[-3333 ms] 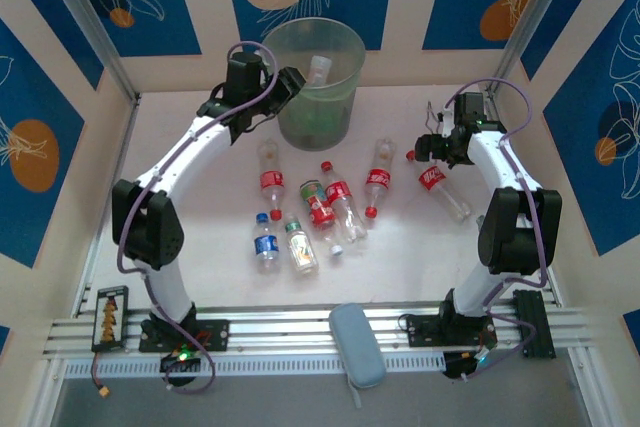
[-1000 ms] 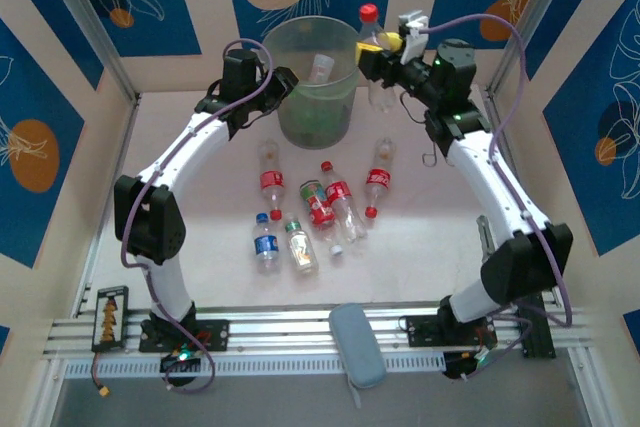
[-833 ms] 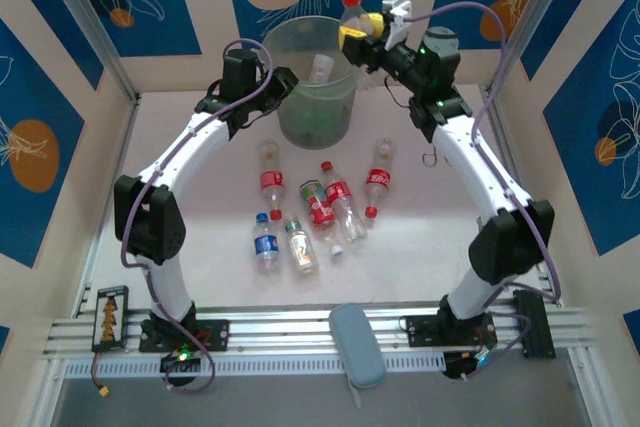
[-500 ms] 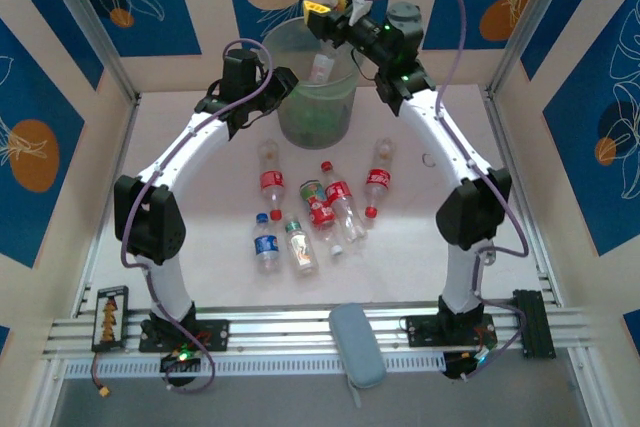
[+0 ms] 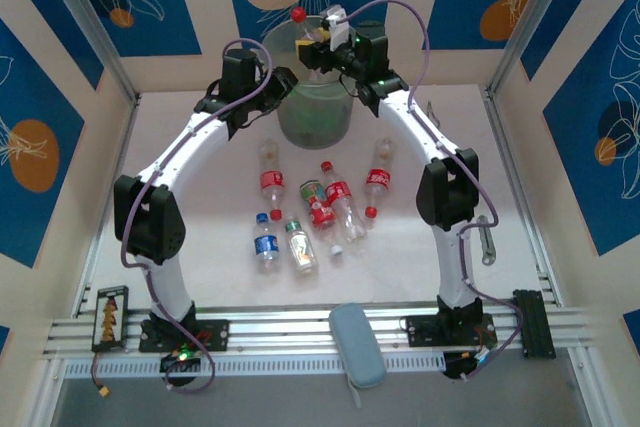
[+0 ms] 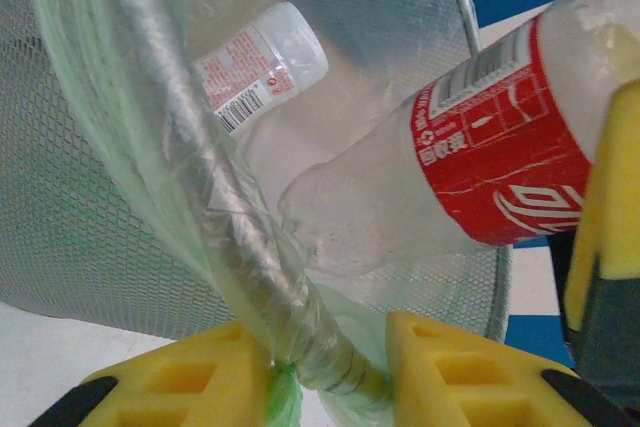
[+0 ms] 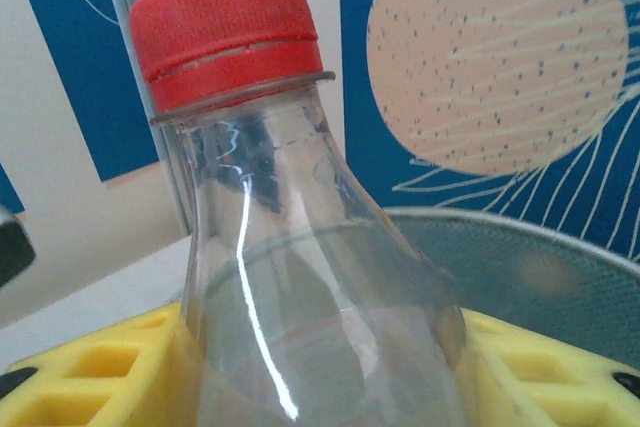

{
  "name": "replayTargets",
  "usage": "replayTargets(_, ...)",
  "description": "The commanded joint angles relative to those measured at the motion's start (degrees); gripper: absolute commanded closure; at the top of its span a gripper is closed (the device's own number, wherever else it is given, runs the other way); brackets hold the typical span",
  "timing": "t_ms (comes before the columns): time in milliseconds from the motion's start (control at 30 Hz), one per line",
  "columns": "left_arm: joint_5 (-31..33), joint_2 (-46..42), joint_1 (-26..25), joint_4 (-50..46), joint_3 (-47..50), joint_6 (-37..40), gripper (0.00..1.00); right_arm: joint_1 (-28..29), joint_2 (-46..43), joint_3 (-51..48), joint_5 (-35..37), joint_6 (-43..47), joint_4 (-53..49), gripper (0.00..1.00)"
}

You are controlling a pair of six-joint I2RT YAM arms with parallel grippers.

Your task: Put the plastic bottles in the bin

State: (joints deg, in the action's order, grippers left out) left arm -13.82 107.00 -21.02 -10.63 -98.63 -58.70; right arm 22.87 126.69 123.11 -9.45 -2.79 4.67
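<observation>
The bin [image 5: 318, 112] stands at the back of the table, lined with a thin green bag. My left gripper [image 5: 284, 87] [image 6: 315, 349] is shut on the bin's near-left rim [image 6: 250, 267]. My right gripper [image 5: 316, 43] [image 7: 320, 367] hangs over the bin's mouth, shut on a clear red-capped bottle [image 5: 304, 29] [image 7: 260, 207] with a red label [image 6: 495, 162]. Another bottle with a white cap [image 6: 262, 65] lies inside the bin. Several plastic bottles [image 5: 318, 205] lie loose on the table in front of the bin, most red-labelled, one blue-labelled [image 5: 265, 243].
A grey-blue oblong pad [image 5: 357, 344] lies on the rail at the near edge, between the arm bases. Patterned blue and cream walls close in the table at the back and both sides.
My right arm has picked up the red-capped bottle from the right side of the table and brought it above the bin's mouth. The left gripper has stayed on the rim.
</observation>
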Motion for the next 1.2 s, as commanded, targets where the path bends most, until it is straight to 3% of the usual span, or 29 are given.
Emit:
replayTargets(0, -0.6, 0.1, 0.9, 0.8, 1.6, -0.3, 0.66, 0.3, 1.1, 3.0, -0.1, 0.9, -2.0, 0.43)
replayTargets(300, 0.2, -0.4, 0.9, 0.4, 2.1, -0.2, 0.65, 0.9, 2.5, 5.2, 0.5, 3.6, -5.7, 0.23)
replayTargets(600, -0.2, -0.4, 0.9, 0.6, 2.2, -0.2, 0.66, 1.5, 2.0, 11.3, 0.9, 6.0, -13.0, 0.15)
replayTargets(833, -0.3, -0.5, 0.9, 1.1, 2.3, -0.4, 0.66, 1.6, -5.8, 14.0, 5.3, 5.5, -21.6, 0.16)
replayTargets(1000, -0.6, -0.5, 0.9, 1.1, 2.6, -0.3, 0.66, 0.0, -15.5, 6.9, 12.7, 2.1, -30.6, 0.18)
replayTargets(1167, -0.8, -0.6, 1.0, 2.1, 3.6, -0.8, 0.66, -5.1, -28.0, -11.0, 14.1, -4.9, -32.4, 0.21)
